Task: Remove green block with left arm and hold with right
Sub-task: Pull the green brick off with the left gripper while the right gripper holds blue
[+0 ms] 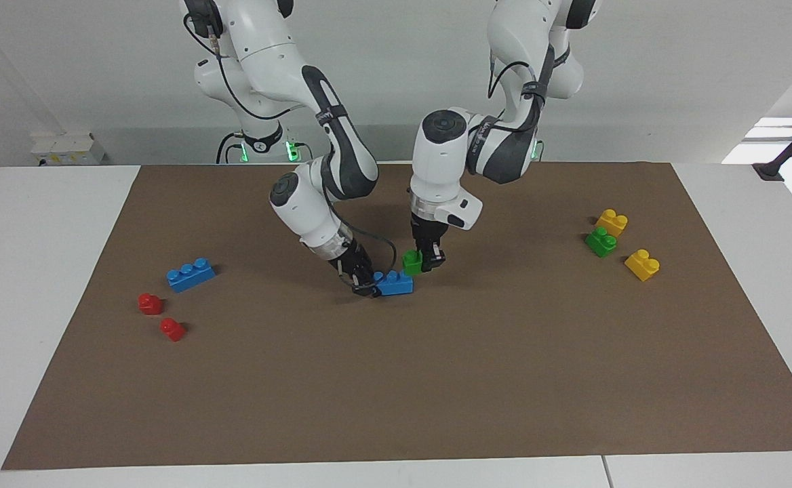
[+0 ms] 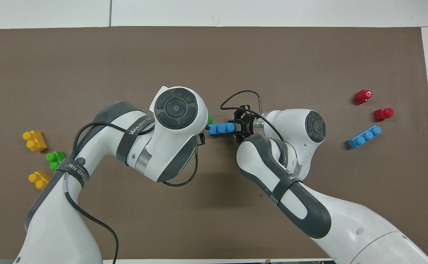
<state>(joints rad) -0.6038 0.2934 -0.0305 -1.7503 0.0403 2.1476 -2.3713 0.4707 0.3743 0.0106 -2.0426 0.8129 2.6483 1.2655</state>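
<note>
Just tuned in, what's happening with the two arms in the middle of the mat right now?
The right gripper is clamped on one end of a blue brick resting on the brown mat. The left gripper is closed on the green block, which is off the blue brick and held well above it. A second green brick lies untouched between two yellow ones toward the left arm's end.

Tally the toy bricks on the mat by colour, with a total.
Blue: 2, one loose, one between the tools
Green: 2, one by the left tool, one between the yellows
Yellow: 2
Red: 2
Total: 8
</note>
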